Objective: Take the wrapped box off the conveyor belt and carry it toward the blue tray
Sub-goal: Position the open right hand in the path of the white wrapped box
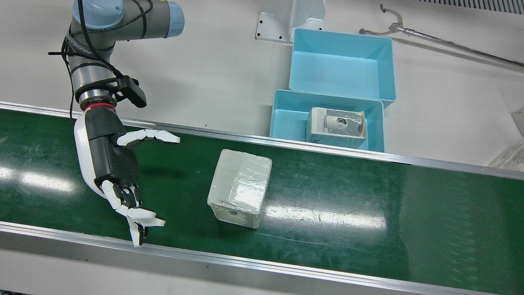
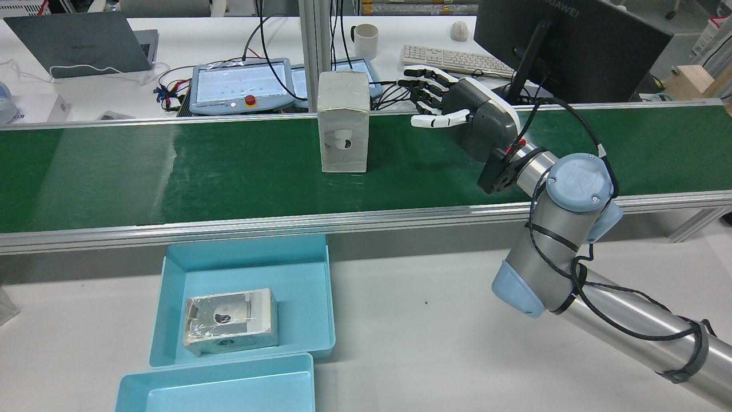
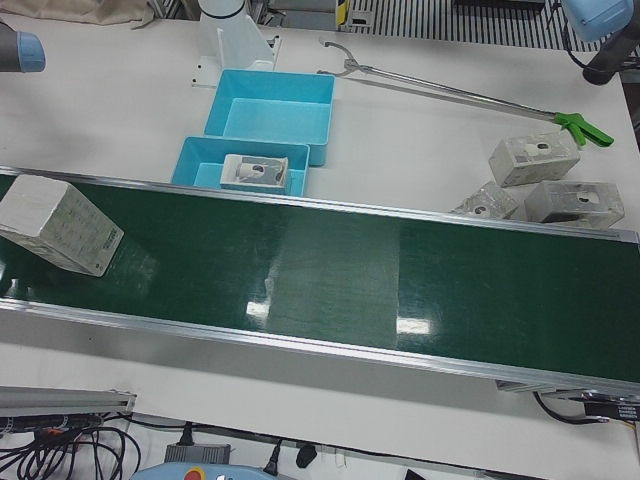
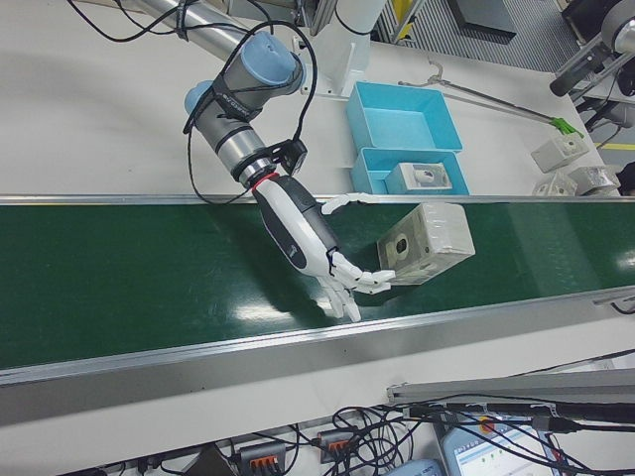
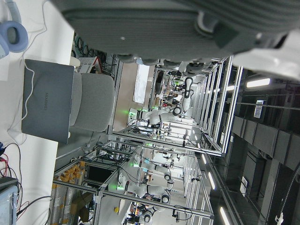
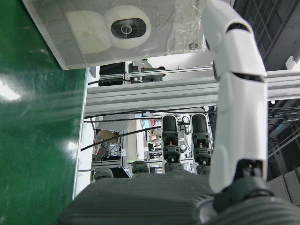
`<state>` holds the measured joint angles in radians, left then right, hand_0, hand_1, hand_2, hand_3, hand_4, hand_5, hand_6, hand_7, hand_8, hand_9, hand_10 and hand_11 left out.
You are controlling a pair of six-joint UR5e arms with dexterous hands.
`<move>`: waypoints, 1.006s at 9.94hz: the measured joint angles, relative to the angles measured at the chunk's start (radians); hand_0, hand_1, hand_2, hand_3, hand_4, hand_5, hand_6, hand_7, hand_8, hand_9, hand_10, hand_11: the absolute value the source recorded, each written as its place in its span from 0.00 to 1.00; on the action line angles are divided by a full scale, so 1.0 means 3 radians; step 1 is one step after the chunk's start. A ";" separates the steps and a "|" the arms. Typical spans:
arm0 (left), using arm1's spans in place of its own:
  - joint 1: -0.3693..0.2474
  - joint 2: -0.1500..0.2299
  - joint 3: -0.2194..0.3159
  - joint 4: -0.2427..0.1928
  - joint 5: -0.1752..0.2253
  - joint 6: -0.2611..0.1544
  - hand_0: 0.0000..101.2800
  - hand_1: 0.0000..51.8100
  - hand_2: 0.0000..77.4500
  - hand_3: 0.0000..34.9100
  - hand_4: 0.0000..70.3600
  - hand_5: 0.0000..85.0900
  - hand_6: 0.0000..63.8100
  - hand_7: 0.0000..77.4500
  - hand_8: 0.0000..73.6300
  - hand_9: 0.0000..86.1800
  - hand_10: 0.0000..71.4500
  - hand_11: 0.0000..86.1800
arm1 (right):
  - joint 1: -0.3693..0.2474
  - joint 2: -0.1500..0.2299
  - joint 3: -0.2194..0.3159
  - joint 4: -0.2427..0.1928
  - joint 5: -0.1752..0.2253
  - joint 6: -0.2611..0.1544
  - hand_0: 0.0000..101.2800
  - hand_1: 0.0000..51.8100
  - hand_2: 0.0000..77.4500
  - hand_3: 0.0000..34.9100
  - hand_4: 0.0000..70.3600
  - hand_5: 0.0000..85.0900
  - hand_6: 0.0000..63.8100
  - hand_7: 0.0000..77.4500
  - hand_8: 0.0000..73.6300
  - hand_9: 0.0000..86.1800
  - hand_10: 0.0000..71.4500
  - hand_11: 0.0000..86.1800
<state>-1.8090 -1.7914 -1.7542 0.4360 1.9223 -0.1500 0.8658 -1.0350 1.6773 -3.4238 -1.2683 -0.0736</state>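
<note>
The wrapped box [image 1: 239,187] stands on the green conveyor belt [image 1: 368,196], white with a clear film over it. It also shows in the rear view [image 2: 343,123], the left-front view [image 3: 58,225], the right-front view [image 4: 425,243] and the right hand view [image 6: 117,28]. My right hand [image 1: 118,172] is open above the belt beside the box, palm toward it, with a gap between them; its fingertips [image 4: 382,278] lie close to the box. The blue tray [image 1: 286,119] sits just behind the belt and holds another wrapped box [image 1: 336,127]. My left hand [image 5: 187,23] is off the belt and holds nothing.
A second, empty blue tray [image 1: 342,69] stands behind the first. A long grabber tool [image 1: 430,39] lies on the white table. Several wrapped boxes [image 3: 535,160] lie on the table behind the belt. Aluminium rails [image 1: 245,260] edge the belt.
</note>
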 joint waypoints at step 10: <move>0.0000 0.0000 0.0000 0.0000 0.0000 0.0000 0.00 0.00 0.01 0.00 0.00 0.01 0.00 0.01 0.01 0.00 0.01 0.00 | -0.0096 0.0008 -0.0035 0.0000 0.0018 -0.0077 0.47 0.32 0.29 0.49 0.19 0.32 0.07 0.32 0.00 0.04 0.00 0.02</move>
<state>-1.8089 -1.7914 -1.7542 0.4360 1.9223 -0.1500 0.8370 -1.0325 1.6669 -3.4238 -1.2628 -0.0968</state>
